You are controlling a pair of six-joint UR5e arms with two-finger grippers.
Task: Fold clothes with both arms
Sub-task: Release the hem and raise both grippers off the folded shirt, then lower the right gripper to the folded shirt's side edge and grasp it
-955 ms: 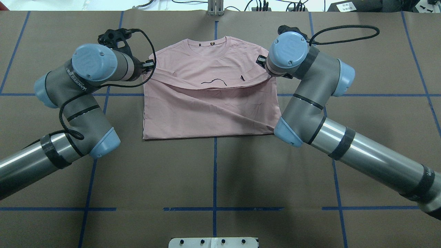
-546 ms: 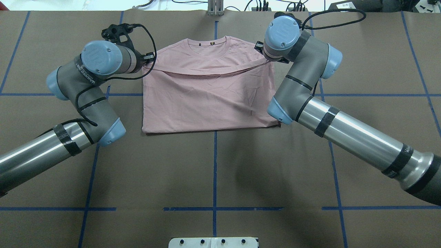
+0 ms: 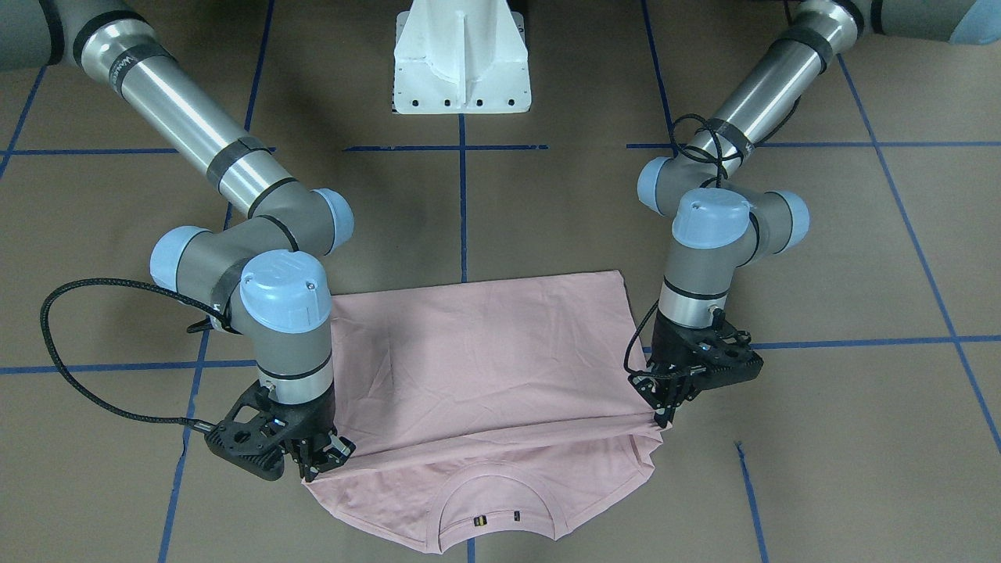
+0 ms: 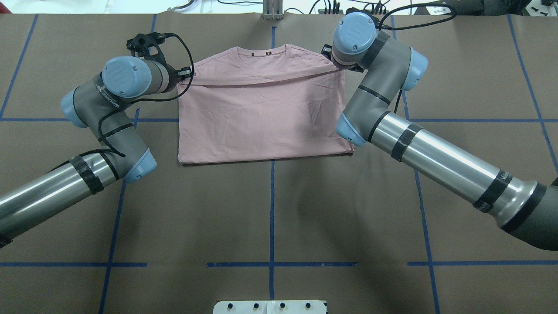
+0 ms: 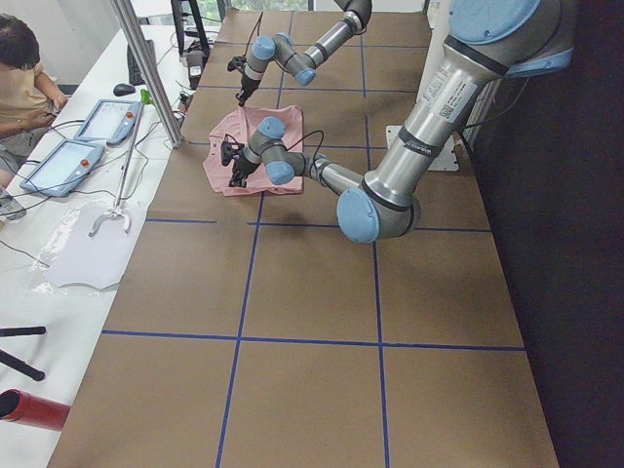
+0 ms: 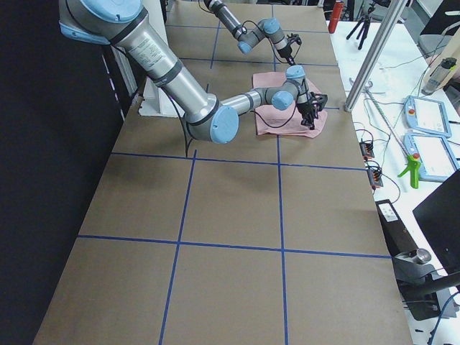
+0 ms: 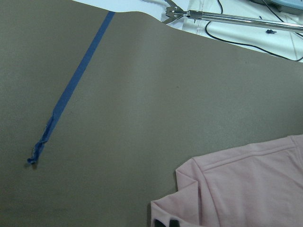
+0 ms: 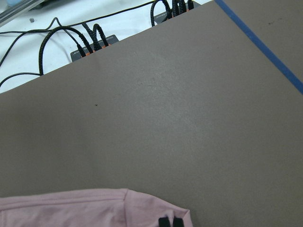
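On the brown paper-covered table (image 4: 270, 209), well beyond the white pedestal base (image 3: 461, 59), a pale pink short-sleeved T-shirt (image 4: 261, 117) is being folded. Its hem corners are gripped by the left fingers (image 3: 665, 408) and right fingers (image 3: 313, 464). The fold could be skewed by uneven release.

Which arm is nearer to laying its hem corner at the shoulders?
Right. The right fingers hold the folded edge of the T-shirt almost at the shoulder line; the left fingers hold theirs farther back from the collar.
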